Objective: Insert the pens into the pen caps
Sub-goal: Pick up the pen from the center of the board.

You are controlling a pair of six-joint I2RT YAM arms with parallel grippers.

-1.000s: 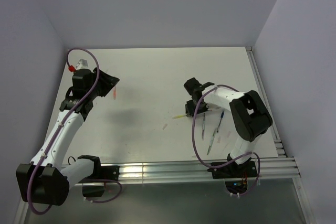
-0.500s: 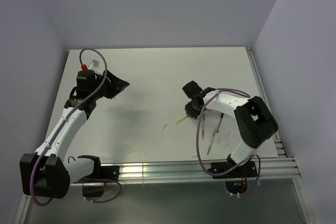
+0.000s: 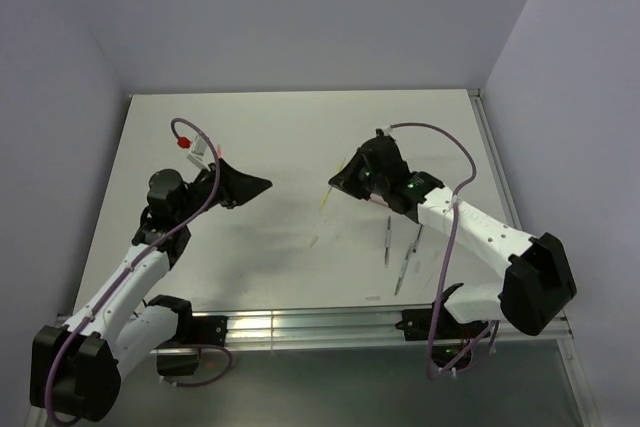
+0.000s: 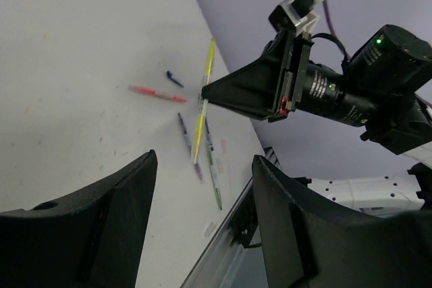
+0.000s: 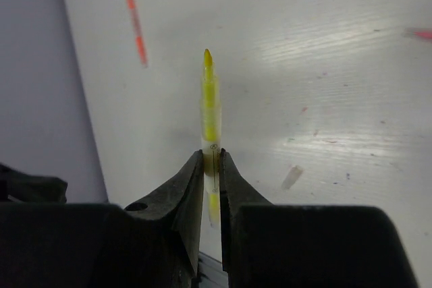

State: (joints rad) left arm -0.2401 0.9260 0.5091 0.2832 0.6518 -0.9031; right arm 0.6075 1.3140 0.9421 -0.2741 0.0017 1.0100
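Note:
My right gripper (image 3: pixel 338 180) is shut on the yellow pen (image 3: pixel 325 197) and holds it above the table, tip pointing to the back; in the right wrist view the pen (image 5: pixel 210 102) stands between my fingers (image 5: pixel 192 180). My left gripper (image 3: pixel 250 187) is open and empty, raised to the left and facing the right one. In the left wrist view the yellow pen (image 4: pixel 201 112) hangs from the right gripper (image 4: pixel 204 94). A pale pen cap (image 3: pixel 313 242) lies between the arms and also shows in the right wrist view (image 5: pixel 291 177). A dark blue cap (image 4: pixel 174 79) lies by a red pen (image 4: pixel 155 92).
Grey (image 3: pixel 388 242) and green-clear (image 3: pixel 404 269) pens lie near the right arm, with a blue pen (image 3: pixel 419 238) beside them. An orange pen (image 5: pixel 135 21) lies far left on the table. Another pale cap (image 3: pixel 372 297) sits by the metal front rail (image 3: pixel 300 325).
My right gripper has lifted the yellow pen off the table and swung it up and left. My left gripper has moved right toward the middle.

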